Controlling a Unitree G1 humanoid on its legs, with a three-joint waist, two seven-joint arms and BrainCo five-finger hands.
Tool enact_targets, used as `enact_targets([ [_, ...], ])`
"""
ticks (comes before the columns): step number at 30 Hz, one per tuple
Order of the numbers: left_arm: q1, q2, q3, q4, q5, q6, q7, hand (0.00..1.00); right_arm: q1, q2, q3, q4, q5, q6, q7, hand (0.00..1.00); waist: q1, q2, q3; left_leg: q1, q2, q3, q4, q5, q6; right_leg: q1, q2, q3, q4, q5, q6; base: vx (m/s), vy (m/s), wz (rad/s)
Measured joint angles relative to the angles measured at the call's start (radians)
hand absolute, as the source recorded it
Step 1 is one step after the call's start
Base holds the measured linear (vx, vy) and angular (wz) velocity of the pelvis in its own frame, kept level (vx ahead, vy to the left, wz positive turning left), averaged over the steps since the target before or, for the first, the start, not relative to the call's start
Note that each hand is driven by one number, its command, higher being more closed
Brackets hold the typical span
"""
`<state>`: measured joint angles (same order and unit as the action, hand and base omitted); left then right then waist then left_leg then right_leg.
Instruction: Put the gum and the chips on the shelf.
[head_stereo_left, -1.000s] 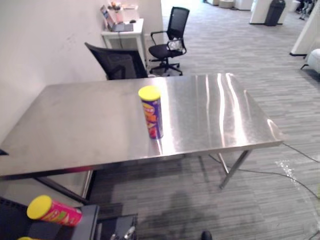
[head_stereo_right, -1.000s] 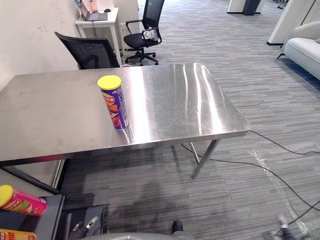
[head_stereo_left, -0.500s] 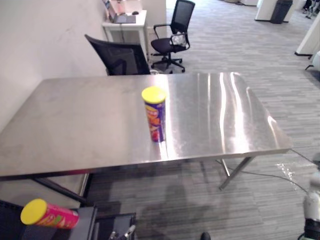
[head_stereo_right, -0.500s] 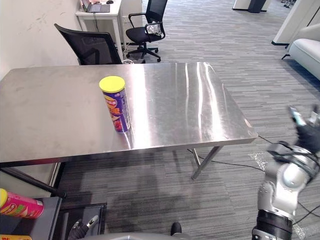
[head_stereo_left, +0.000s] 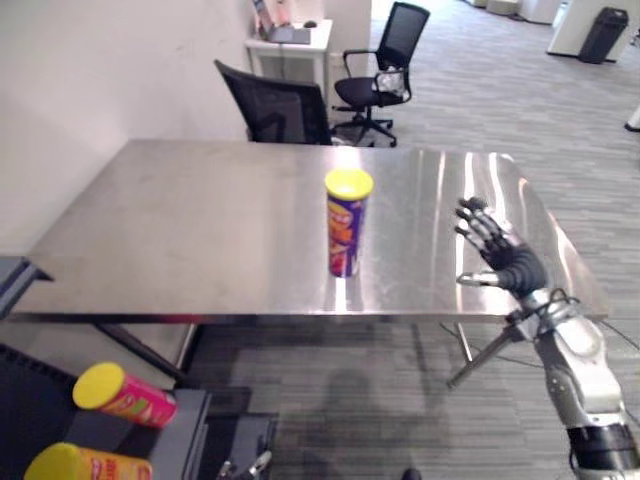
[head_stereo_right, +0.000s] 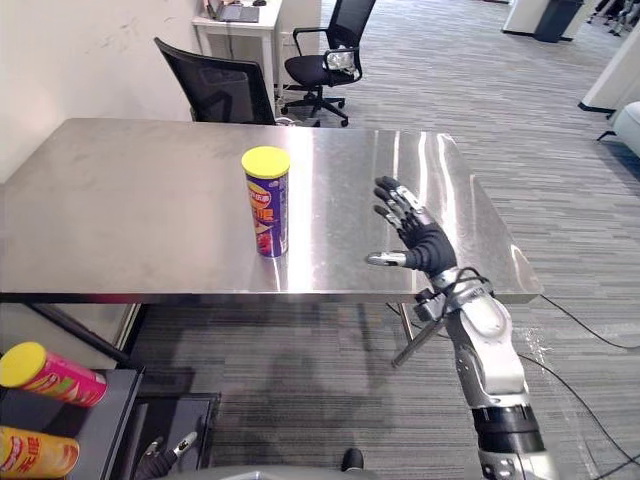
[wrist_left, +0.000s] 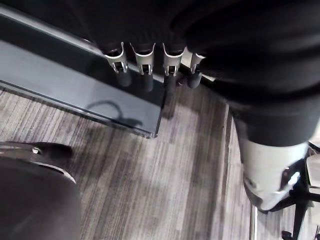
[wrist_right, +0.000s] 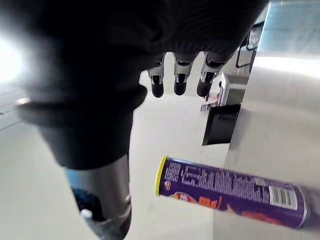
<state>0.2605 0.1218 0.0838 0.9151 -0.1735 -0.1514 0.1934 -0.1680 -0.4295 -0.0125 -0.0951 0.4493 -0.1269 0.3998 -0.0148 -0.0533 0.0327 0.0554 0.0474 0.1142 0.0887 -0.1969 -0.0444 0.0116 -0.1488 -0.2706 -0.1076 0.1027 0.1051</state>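
The right hand (head_stereo_right: 418, 240) has risen from below the desk's (head_stereo_right: 120, 200) right edge. It is now above the desk's right end, fingers straight and spread, well apart from the chips can (head_stereo_right: 268, 200). The head camera has shifted; the can itself has not moved.

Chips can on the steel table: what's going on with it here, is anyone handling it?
The purple chips can stands upright on the steel table, and nothing touches it. The robot's right hand is raised over the table to the can's right, fingers spread open and clear of it. The left hand hangs low above the carpet, fingers relaxed and empty. A pink can and an orange can stand on the dark shelf at the lower left. The table's can is not yet picked up.
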Motion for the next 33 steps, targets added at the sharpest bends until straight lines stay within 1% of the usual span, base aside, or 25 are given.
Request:
enact_targets([
  [1, 0.0, 0.0, 0.0, 0.0, 0.0, 0.0, 0.0, 0.0, -0.011, 0.0, 0.007, 0.009, 0.0, 0.006, -0.003, 0.0, 0.004, 0.0, 0.0, -0.001, -0.001, -0.005, 0.0, 0.002, -0.001, 0.0, 0.0, -0.002, 0.0, 0.0, 0.0, -0.05, -0.035, 0.18],
  [3, -0.002, 0.0, -0.003, 0.0, 0.0, 0.0, -0.002, 0.0, -0.032, 0.0, 0.024, 0.043, -0.001, 0.026, -0.018, 0.0, 0.021, 0.0, 0.001, -0.001, 0.0, -0.02, -0.005, 0.01, -0.003, 0.008, 0.0, -0.015, 0.0, 0.0, 0.0, -0.05, -0.03, 0.18],
  [4, -0.002, 0.0, -0.004, 0.0, 0.0, 0.0, -0.002, 0.0, -0.034, 0.001, 0.027, 0.049, -0.002, 0.029, -0.022, 0.0, 0.024, 0.0, 0.001, -0.001, 0.0, -0.023, -0.01, 0.014, -0.004, 0.009, 0.0, -0.019, 0.0, 0.0, 0.0, -0.06, -0.03, 0.17],
  [9, -0.001, 0.003, -0.006, 0.0, 0.0, 0.004, -0.003, 0.0, -0.081, 0.005, 0.073, 0.114, -0.018, 0.033, -0.052, 0.0, 0.026, -0.001, 0.009, -0.001, -0.003, -0.045, -0.031, 0.036, -0.005, 0.01, -0.001, -0.033, 0.0, 0.0, 0.0, -0.04, -0.021, 0.11],
  [12, -0.003, 0.004, -0.006, -0.001, 0.0, 0.004, -0.004, 0.0, -0.124, 0.006, 0.09, 0.175, -0.026, 0.036, -0.076, 0.0, 0.036, -0.003, 0.018, -0.001, -0.002, -0.048, -0.037, 0.042, -0.006, 0.012, 0.0, -0.038, 0.0, 0.0, 0.0, -0.03, -0.011, 0.02],
  [15, -0.003, 0.004, -0.008, -0.002, 0.0, 0.007, -0.005, 0.0, -0.166, 0.006, 0.1, 0.255, -0.067, 0.035, -0.098, 0.0, 0.044, -0.002, 0.023, -0.001, -0.004, -0.065, -0.036, 0.046, -0.006, 0.016, -0.001, -0.051, 0.0, 0.0, 0.0, 0.0, -0.001, 0.12],
  [17, -0.002, 0.004, -0.008, -0.002, 0.0, 0.008, -0.005, 0.0, -0.181, 0.006, 0.102, 0.282, -0.095, 0.036, -0.103, 0.0, 0.046, -0.002, 0.026, -0.001, -0.004, -0.069, -0.036, 0.046, -0.006, 0.018, -0.001, -0.055, 0.0, 0.0, 0.0, 0.0, 0.005, 0.11],
  [25, -0.003, 0.01, -0.012, -0.01, 0.0, 0.009, -0.006, 0.0, -0.285, 0.006, 0.14, 0.425, -0.128, 0.035, -0.111, 0.0, 0.048, -0.006, 0.054, -0.002, -0.019, -0.091, -0.035, 0.054, 0.001, 0.03, -0.015, -0.073, 0.0, 0.002, 0.002, -0.02, 0.017, 0.08],
  [29, -0.002, 0.012, -0.019, -0.018, 0.0, 0.016, -0.006, 0.0, -0.328, 0.006, 0.167, 0.497, -0.139, 0.035, -0.112, 0.0, 0.065, -0.006, 0.058, -0.004, -0.023, -0.098, -0.036, 0.056, 0.004, 0.031, -0.018, -0.079, 0.0, 0.002, 0.003, -0.02, 0.01, 0.05],
  [30, -0.003, 0.012, -0.019, -0.018, 0.0, 0.023, -0.006, 0.0, -0.346, 0.006, 0.176, 0.513, -0.143, 0.036, -0.112, 0.0, 0.067, -0.006, 0.058, -0.004, -0.023, -0.099, -0.036, 0.057, 0.004, 0.031, -0.019, -0.08, 0.0, 0.003, 0.003, 0.0, 0.0, 0.0],
  [33, -0.003, 0.012, -0.019, -0.019, 0.0, 0.024, -0.006, 0.0, -0.382, 0.006, 0.178, 0.544, -0.159, 0.035, -0.112, 0.0, 0.073, -0.006, 0.067, -0.004, -0.027, -0.104, -0.036, 0.06, 0.006, 0.035, -0.022, -0.087, 0.0, 0.003, 0.004, -0.02, 0.008, 0.07],
])
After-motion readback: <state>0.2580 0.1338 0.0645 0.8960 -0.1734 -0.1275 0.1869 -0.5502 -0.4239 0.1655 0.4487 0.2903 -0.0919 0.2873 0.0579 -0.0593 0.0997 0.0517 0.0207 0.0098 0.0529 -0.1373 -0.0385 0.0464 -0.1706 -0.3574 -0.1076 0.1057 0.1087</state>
